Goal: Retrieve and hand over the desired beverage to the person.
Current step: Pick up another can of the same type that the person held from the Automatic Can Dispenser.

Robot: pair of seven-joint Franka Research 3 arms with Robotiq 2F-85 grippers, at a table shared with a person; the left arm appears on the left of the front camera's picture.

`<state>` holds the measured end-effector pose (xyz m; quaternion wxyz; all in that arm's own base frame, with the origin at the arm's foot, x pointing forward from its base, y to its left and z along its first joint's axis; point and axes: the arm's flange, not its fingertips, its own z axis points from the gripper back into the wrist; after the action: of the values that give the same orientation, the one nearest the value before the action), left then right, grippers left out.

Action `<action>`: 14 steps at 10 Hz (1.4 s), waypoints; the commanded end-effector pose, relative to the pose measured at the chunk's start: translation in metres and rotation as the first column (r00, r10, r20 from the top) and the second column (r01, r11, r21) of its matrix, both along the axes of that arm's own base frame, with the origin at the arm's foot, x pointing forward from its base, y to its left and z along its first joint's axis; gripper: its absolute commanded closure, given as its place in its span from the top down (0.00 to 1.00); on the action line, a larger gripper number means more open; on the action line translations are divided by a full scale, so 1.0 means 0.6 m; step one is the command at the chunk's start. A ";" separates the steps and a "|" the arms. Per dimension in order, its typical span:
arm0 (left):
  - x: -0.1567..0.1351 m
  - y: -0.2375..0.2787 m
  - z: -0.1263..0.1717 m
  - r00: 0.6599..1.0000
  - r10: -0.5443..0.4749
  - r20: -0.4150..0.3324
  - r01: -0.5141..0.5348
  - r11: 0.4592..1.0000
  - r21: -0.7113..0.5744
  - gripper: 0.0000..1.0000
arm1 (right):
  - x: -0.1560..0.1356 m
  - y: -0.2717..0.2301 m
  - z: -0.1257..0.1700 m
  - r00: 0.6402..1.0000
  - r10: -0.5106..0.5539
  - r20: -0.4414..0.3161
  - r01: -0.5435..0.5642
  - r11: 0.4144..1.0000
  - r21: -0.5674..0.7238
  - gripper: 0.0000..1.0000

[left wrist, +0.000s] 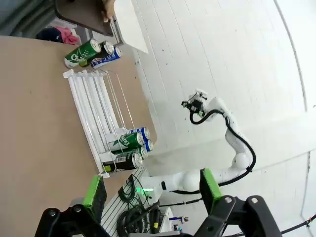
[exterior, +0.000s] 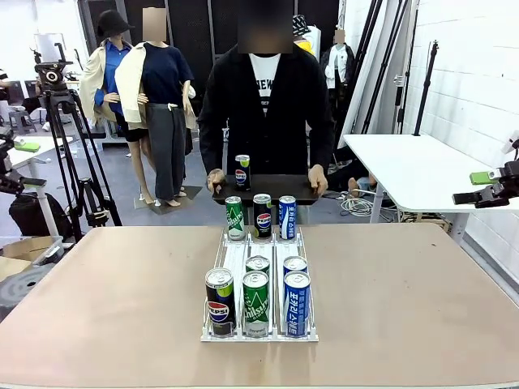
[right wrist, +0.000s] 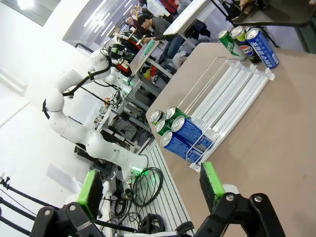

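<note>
Front row: black Pepsi can, green can, blue can with white lettering. Rack: white. Table: tan.

Can brands and shirt print

"PEPSI" stands in white on the black can in the row nearest the left claw and right claw. Beside it, the green can bears white script, only partly legible, and the blue can white Korean lettering. Farthest from the claws, the T-shirt of the person shows "NEW", and the tray can a Pepsi globe.
</note>
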<state>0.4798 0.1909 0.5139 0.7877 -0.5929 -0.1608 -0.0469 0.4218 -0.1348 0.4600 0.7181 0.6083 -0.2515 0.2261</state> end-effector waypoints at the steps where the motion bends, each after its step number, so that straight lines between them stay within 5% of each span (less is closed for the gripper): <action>1: 0.006 0.011 -0.027 0.999 0.025 -0.027 -0.027 0.997 -0.067 1.00 | -0.002 0.003 0.000 1.000 0.003 0.013 -0.004 1.000 0.007 1.00; 6: 0.016 0.022 -0.108 0.992 0.039 -0.119 -0.050 0.994 -0.098 1.00 | -0.002 0.003 0.000 1.000 0.003 0.013 -0.004 1.000 0.007 1.00; 14: 0.019 0.021 -0.116 0.992 0.034 -0.122 -0.043 0.996 -0.072 1.00 | -0.002 0.003 0.000 1.000 0.003 0.013 -0.004 1.000 0.007 1.00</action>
<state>0.4918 0.2031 0.4432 0.7745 -0.6202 -0.1241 0.0124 0.4218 -0.1348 0.4600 0.7181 0.6083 -0.2514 0.2261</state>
